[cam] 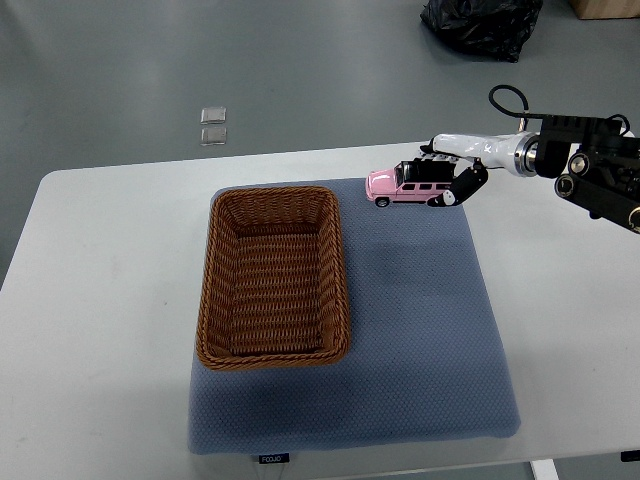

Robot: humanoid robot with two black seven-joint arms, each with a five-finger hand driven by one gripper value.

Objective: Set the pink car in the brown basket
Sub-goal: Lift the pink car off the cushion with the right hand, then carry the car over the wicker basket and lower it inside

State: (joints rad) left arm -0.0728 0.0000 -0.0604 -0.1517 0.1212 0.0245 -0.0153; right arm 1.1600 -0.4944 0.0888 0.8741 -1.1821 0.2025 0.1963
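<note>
The right hand point(447, 178) reaches in from the picture's right edge, its black fingers point(462, 188) curled around the rear of 1 pink car point(397, 184), holding it. The car (a boxy model with a dark roof rack) is at the far edge of the blue mat point(420, 340), its nose pointing toward the brown basket point(273, 277); whether its wheels touch the mat or hang just above it cannot be told. Behind the hand, a white forearm section and black wrist joints point(590, 170) run off to the right, with 1 black cable loop point(505, 100) arching above them.

Taking the basket as landmark: there is 1 basket, woven, rectangular, with nothing inside, standing on the left part of the mat. The car is outside it, just beyond and to the right of its far right corner, near but apart from the rim. The mat spreads under the basket and out to its right and near side, and lies on the white tabletop point(95, 300).

Beyond the basket, past the tabletop's far edge, 2 small clear squares point(213, 125) lie on the grey floor, 1 behind the other. Far to the right of the basket, 1 black bag point(480, 22) rests on the floor, with a cardboard box point(605, 8) corner beside it.
</note>
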